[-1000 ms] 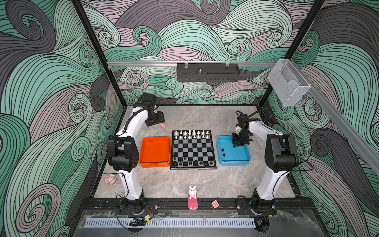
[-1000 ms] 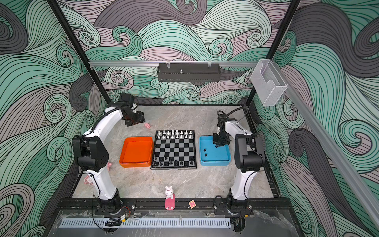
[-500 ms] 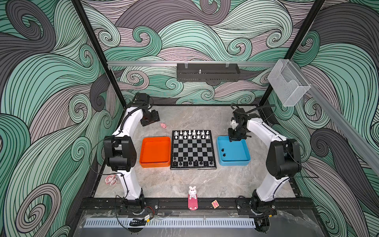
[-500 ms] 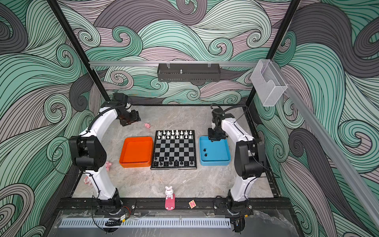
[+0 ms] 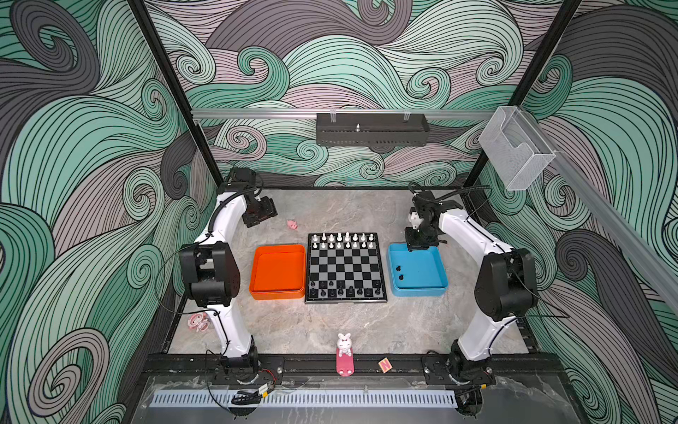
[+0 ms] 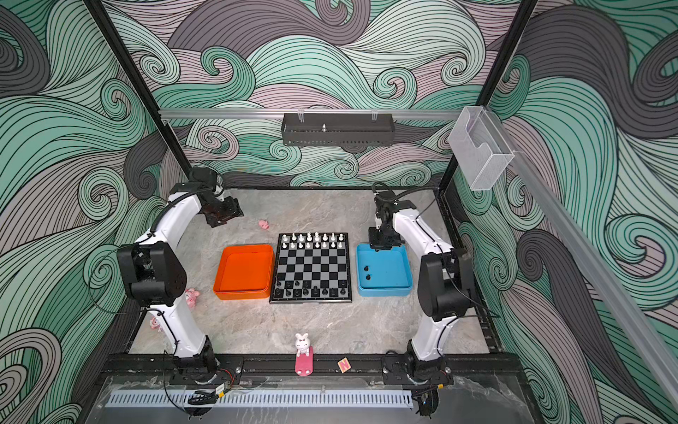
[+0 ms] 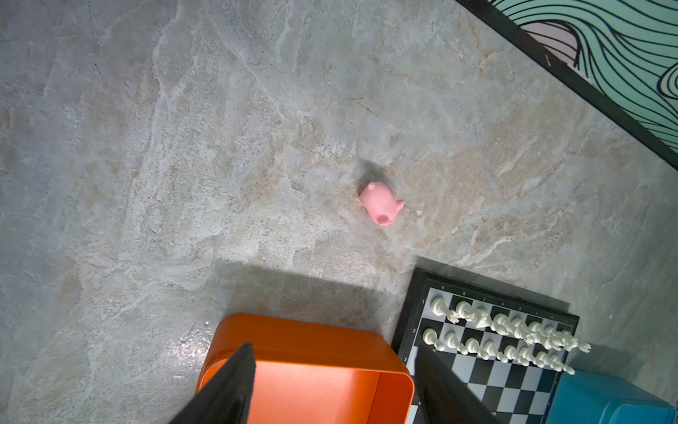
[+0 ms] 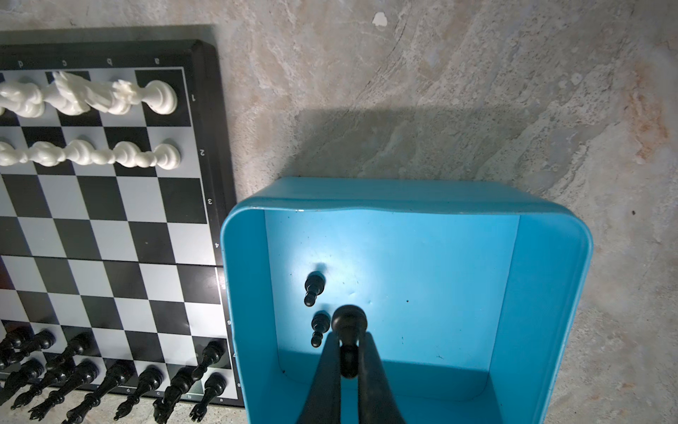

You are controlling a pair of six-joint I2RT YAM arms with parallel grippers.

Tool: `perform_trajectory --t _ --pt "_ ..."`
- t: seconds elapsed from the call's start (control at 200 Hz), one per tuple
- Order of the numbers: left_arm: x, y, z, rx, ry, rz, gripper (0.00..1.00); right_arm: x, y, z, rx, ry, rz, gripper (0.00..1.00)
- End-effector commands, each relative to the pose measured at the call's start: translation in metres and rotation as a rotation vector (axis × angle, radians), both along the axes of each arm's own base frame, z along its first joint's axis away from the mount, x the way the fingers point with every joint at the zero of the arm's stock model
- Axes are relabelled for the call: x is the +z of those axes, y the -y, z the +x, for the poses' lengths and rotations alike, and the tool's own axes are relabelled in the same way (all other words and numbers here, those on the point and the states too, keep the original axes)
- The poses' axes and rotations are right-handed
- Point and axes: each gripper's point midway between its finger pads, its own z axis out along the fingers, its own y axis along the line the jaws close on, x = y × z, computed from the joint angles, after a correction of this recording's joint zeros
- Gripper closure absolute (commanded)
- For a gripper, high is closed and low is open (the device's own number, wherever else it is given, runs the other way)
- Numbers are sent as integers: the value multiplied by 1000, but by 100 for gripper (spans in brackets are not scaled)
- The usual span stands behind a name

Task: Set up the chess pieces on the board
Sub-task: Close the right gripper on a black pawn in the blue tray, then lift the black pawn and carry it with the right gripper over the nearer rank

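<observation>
The board (image 5: 345,300) lies in the middle of the table in both top views. White chess pieces (image 5: 343,240) fill its two far rows, and black ones (image 5: 345,290) stand in its two near rows with gaps. Two black pawns (image 8: 314,288) lie in the blue tray (image 8: 550,257). My right gripper (image 8: 348,347) is shut on a black pawn (image 8: 348,321). It hangs over that tray's far left part (image 5: 419,245). My left gripper (image 7: 335,385) is open and holds nothing. It hovers at the back left (image 5: 262,216), beyond the orange tray (image 5: 277,293).
A pink pig toy (image 5: 292,224) lies on the table between my left gripper and the board. The orange tray (image 7: 304,334) holds nothing. A white bunny figure (image 5: 344,344) and a small letter block (image 5: 385,365) stand at the front rail. A pink figurine (image 5: 198,322) sits by the left arm's base.
My left gripper has drawn back to the left, away from the pink pig. My right gripper has shifted a little toward the blue tray's far left corner, still shut.
</observation>
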Motion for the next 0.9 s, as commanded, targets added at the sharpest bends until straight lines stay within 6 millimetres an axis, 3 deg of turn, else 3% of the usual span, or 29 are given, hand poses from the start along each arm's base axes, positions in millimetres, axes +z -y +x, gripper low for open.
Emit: perform_trajectory --t 0.0,0.205,0.53,0.741,0.896 --pt "1 -1 1 9 5 -21 29 8 -3 -1 13 8 -9 91" --pt "-2 -2 1 15 -1 -23 29 16 -25 -6 64 22 10 91" --pt "-4 -1 1 14 -6 -36 29 17 -97 -24 210 12 46 90" --pt "-5 0 2 12 -7 -42 29 -5 -142 -51 307 -50 57 90" --pt "-6 2 2 10 -7 -48 29 -27 -158 -69 337 -103 49 90"
